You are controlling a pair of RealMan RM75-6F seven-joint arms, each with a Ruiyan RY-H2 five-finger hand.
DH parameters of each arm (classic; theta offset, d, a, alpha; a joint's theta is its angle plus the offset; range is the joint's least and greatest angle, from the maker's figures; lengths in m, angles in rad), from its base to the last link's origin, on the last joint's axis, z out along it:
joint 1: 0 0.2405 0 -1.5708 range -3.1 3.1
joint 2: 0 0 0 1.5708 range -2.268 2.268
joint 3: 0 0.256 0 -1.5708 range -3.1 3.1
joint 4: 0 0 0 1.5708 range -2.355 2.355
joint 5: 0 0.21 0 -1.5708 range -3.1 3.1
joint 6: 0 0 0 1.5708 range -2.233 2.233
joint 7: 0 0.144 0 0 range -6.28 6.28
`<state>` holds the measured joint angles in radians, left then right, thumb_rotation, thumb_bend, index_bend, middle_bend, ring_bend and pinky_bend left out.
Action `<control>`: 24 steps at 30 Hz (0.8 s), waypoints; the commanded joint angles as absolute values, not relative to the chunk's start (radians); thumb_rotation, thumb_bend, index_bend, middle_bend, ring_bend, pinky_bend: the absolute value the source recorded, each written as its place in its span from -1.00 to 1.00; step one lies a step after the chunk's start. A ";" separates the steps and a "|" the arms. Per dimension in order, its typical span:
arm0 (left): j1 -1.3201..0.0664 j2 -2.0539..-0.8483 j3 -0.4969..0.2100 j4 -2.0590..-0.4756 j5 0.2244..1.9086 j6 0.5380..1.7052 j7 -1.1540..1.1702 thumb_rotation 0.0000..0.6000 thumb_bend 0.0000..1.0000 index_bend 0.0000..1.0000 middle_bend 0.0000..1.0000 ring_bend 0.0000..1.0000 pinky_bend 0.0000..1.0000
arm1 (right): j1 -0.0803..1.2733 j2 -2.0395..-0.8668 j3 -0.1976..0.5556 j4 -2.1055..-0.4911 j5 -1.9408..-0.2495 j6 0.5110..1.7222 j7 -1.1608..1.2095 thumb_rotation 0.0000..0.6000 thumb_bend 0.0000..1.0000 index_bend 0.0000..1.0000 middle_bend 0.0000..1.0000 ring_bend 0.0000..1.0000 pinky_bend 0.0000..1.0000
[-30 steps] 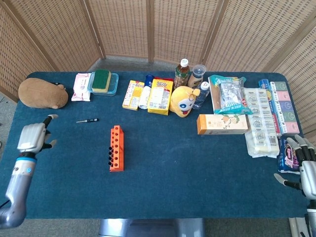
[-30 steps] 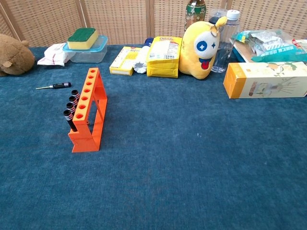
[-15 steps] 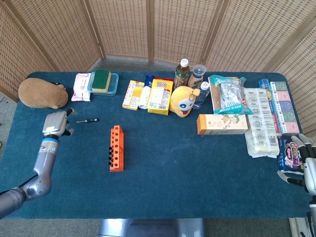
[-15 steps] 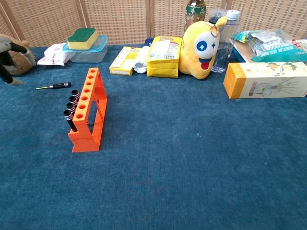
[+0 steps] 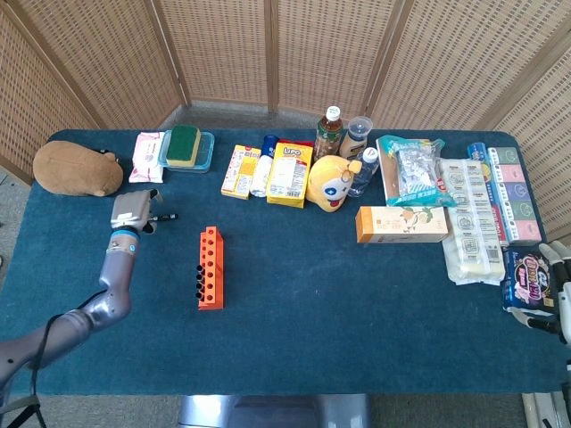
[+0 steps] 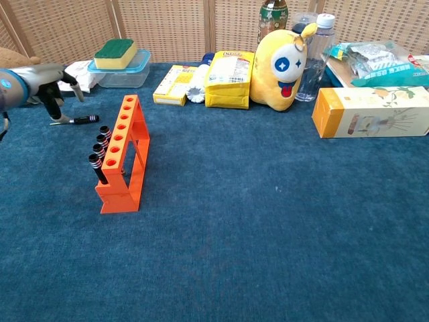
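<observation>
The left hand (image 5: 134, 210) hangs over the small screwdriver (image 6: 79, 121) at the left of the frame, fingers (image 6: 52, 94) apart and pointing down toward its thin metal tip, holding nothing; from the chest view the fingertips look to be at or just above the shaft, and I cannot tell whether they touch it. The screwdriver lies flat on the blue table (image 5: 339, 303), black handle pointing right, which leaves its slim end nearest the hand. Just below and right of it stands the orange rack (image 5: 210, 267), a narrow upright stand with a row of holes along its top; the holes at the near end hold several black-handled tools (image 6: 99, 151) and the farther ones are open, so the loose screwdriver reads as one of that set lying apart from its stand. The right hand (image 5: 560, 294) sits at the far right edge of the head view, only partly in frame, beside a purple packet (image 5: 525, 278); its pale fingers look loosely apart with nothing in them. Along the upper part of the frame the other goods are lined up out of the way: a brown plush toy (image 5: 76, 168) at the upper left, a sponge (image 5: 184, 144) on a clear box, yellow cartons, a yellow doll (image 5: 333, 182) and bottles.
</observation>
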<state>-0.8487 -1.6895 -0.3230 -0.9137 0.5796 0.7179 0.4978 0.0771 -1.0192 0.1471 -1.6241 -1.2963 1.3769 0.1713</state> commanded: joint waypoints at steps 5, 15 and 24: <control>-0.894 -1.735 -0.322 -0.854 0.550 0.696 0.520 1.00 -0.39 -0.21 1.00 1.00 1.00 | 0.079 -1.022 0.148 -1.615 -1.292 1.367 0.178 1.00 -1.00 -0.84 -0.95 -1.00 -1.00; -0.912 -1.776 -0.302 -0.826 0.558 0.730 0.553 1.00 -0.39 -0.14 1.00 1.00 1.00 | 0.075 -1.018 0.147 -1.615 -1.299 1.371 0.196 1.00 -1.00 -0.85 -0.95 -1.00 -1.00; -0.918 -1.800 -0.302 -0.811 0.558 0.751 0.575 1.00 -0.27 -0.12 1.00 1.00 1.00 | 0.069 -1.010 0.146 -1.618 -1.307 1.377 0.211 1.00 -1.00 -0.86 -0.95 -0.99 -1.00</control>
<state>-0.9180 -1.7993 -0.3017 -0.8111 0.5586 0.7508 0.5747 0.0698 -1.0105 0.1463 -1.6177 -1.3064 1.3762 0.2109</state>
